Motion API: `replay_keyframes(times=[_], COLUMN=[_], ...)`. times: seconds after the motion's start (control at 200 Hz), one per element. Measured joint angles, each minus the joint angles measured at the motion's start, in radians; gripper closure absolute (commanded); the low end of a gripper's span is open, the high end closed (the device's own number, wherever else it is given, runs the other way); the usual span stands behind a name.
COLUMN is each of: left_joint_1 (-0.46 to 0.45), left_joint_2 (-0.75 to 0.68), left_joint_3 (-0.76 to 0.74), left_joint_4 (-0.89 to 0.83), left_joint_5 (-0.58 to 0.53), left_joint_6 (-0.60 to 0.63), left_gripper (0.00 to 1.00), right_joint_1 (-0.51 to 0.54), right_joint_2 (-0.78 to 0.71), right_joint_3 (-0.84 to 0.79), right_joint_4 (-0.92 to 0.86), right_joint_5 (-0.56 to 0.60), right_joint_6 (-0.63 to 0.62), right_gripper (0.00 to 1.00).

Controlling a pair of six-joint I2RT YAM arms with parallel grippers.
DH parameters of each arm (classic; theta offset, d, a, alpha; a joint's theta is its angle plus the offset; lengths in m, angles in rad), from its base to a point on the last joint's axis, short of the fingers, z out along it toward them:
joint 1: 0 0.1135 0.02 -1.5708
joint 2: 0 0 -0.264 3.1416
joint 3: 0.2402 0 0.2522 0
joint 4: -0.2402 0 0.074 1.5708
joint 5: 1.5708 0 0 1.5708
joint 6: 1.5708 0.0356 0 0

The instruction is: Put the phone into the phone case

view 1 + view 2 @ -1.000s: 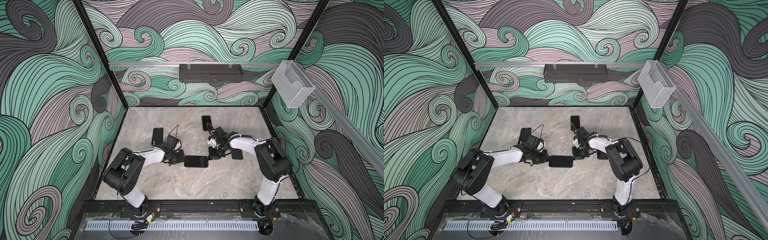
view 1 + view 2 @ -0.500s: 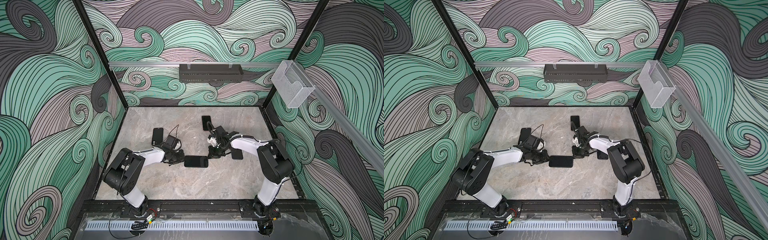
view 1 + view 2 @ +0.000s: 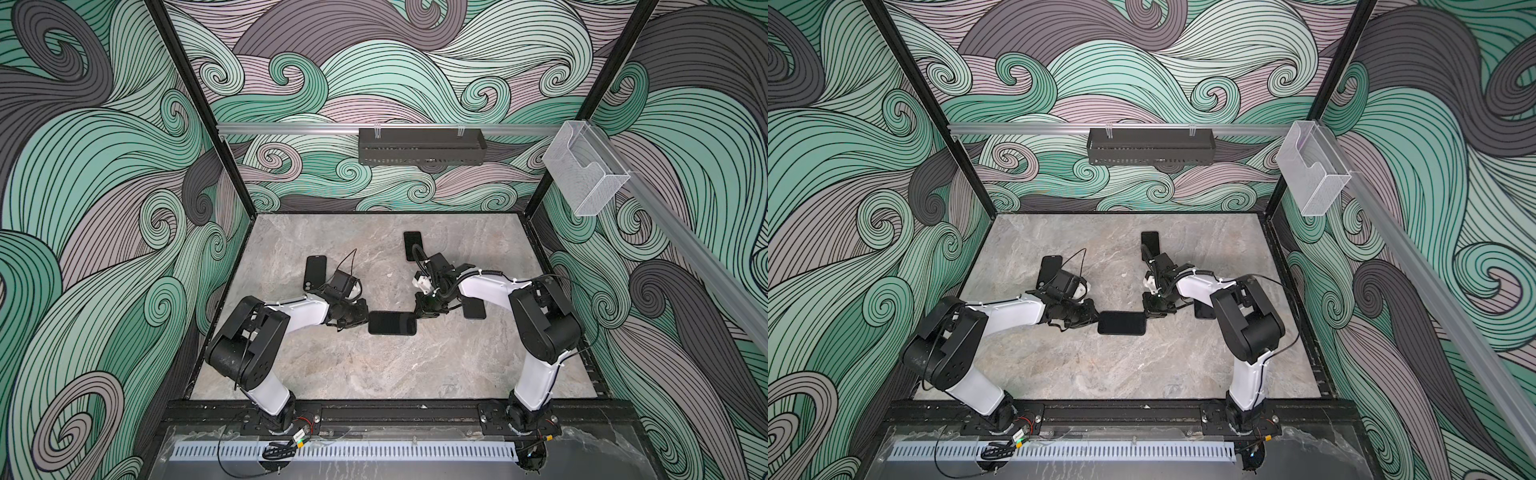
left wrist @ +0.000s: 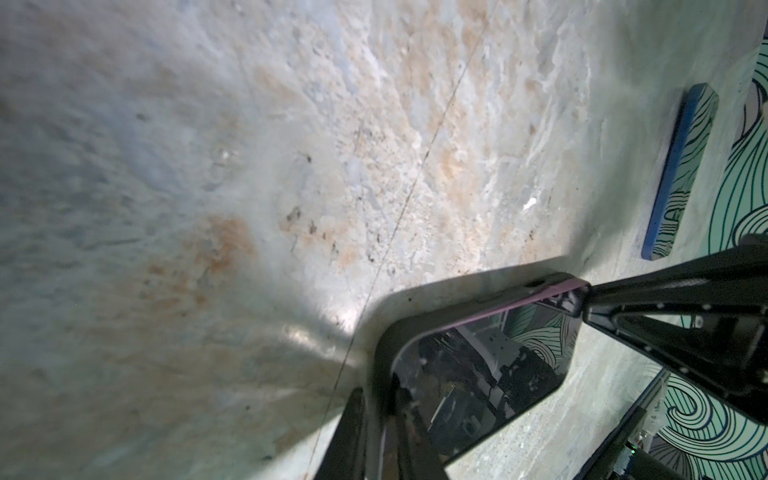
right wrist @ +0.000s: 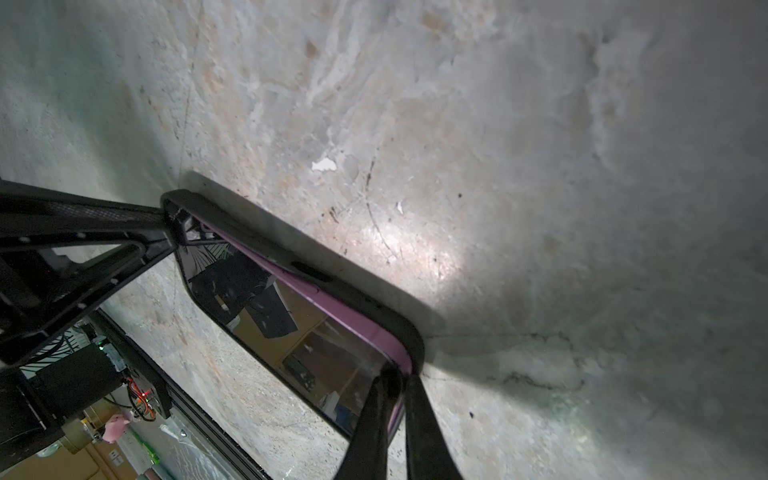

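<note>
You have the phone [image 3: 392,323] lying screen up near the middle of the bench [image 3: 374,374], with its long sides parallel to the near edge. It sits inside the black phone case [image 5: 357,297]. In both wrist views a strip of its pink edge shows just inside the case's rim, along the long side that faces the far edge (whether it is pressed fully home there, I can't tell).

Your left gripper [image 3: 365,318] is low over the bench at the short end that faces the left edge. In the left wrist view its fingers [image 4: 353,432] are clamped across the case's end wall, one outside it and one over the screen.

Your right gripper [image 3: 418,314] meets the opposite end at its far corner. Its fingers [image 5: 424,428] are pinched nearly together on the rim there, with the pink edge between them.

Three other dark slabs lie flat on the bench: one [image 3: 412,245] toward the far edge, one [image 3: 314,272] nearer the left edge beside your left wrist, and one [image 3: 473,308] partly hidden under your right arm.
</note>
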Motion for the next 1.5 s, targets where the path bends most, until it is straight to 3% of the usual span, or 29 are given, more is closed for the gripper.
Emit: replay_keyframes(times=[0.47, 1.161, 1.501], left_joint_1=[0.007, 0.014, 0.014], left_joint_2=[0.000, 0.000, -0.013], left_joint_3=[0.000, -0.004, -0.008], left_joint_4=[0.002, 0.008, -0.004], left_joint_5=[0.005, 0.009, -0.014], left_joint_6=[0.000, 0.016, 0.018], left_gripper=[0.83, 0.83, 0.80], right_joint_1=[0.038, 0.174, 0.227], right_joint_2=[0.054, 0.098, 0.079], right_joint_3=[0.085, 0.152, 0.156], right_joint_4=[-0.074, -0.153, -0.166], right_joint_5=[0.050, 0.319, 0.422], right_joint_6=[-0.003, 0.061, 0.064], right_gripper=[0.90, 0.90, 0.78])
